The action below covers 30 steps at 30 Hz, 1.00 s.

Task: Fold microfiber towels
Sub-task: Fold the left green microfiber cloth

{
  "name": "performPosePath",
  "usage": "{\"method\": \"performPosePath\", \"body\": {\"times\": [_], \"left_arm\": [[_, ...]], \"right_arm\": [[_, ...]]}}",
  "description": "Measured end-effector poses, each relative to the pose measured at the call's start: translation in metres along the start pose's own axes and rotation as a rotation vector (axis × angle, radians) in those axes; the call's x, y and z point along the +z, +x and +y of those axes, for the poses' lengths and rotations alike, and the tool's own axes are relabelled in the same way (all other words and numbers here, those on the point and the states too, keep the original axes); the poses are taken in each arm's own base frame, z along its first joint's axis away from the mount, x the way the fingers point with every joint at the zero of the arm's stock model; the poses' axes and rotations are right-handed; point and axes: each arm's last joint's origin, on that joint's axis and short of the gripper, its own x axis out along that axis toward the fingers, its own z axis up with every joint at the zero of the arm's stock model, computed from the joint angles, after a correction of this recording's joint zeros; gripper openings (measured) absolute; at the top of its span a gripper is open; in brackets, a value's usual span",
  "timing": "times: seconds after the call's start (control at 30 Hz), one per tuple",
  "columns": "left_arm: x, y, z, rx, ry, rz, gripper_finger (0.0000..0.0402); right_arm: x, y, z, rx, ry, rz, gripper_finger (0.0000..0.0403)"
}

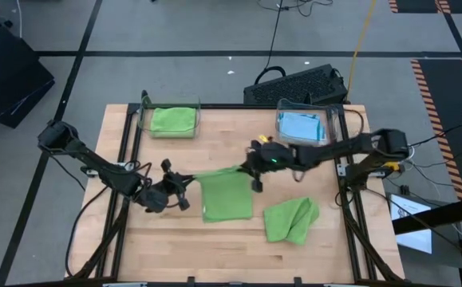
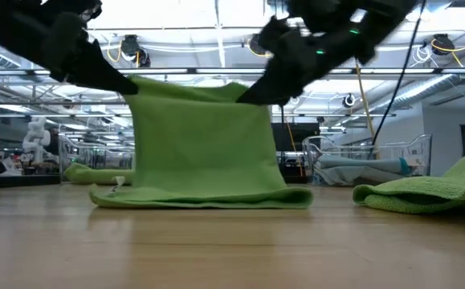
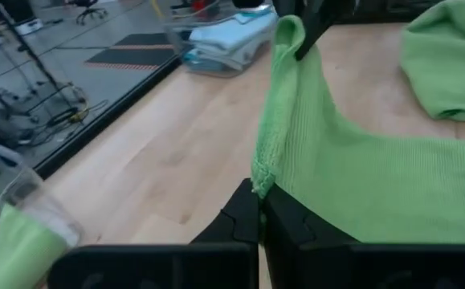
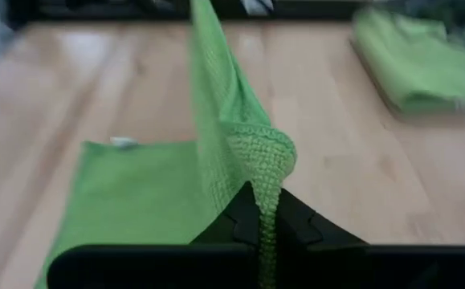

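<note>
- Holding one lime towel (image 1: 227, 195) stretched between them, both grippers hang over the middle of the table (image 1: 167, 247); its lower half lies flat on the wood.
- The left gripper (image 3: 260, 210) is clamped on one top corner, the right gripper (image 4: 266, 210) on the other, so the lifted edge runs taut from one to the other.
- A crumpled green towel (image 1: 291, 219) lies toward the table's near right corner.
- Likely risks: uneven travel would skew the fold, and a thin pinch could slip off a corner, dropping the edge.
</note>
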Motion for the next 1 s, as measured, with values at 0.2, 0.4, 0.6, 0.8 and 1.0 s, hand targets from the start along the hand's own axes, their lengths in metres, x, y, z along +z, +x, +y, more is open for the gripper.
{"method": "performPosePath", "body": {"times": [0.2,0.4,0.6,0.8,1.0], "left_arm": [[-0.001,0.002,-0.009,-0.074,0.005,0.006,0.0003],[-0.008,0.012,-0.027,-0.115,0.072,-0.036,0.0003],[-0.019,0.02,-0.035,-0.117,0.093,-0.009,0.0002],[-0.027,0.025,-0.041,-0.144,0.075,0.012,0.0003],[-0.03,0.03,-0.047,-0.151,0.063,-0.01,0.0005]], "right_arm": [[-0.037,-0.018,0.025,0.072,-0.02,-0.177,0.0003],[-0.052,-0.017,0.05,0.155,0.022,-0.155,0.0003],[-0.057,-0.02,0.069,0.121,0.036,-0.128,0.0004],[-0.058,-0.023,0.085,0.119,0.138,-0.129,0.0004],[-0.061,-0.026,0.099,0.092,0.169,-0.131,0.0004]]}}
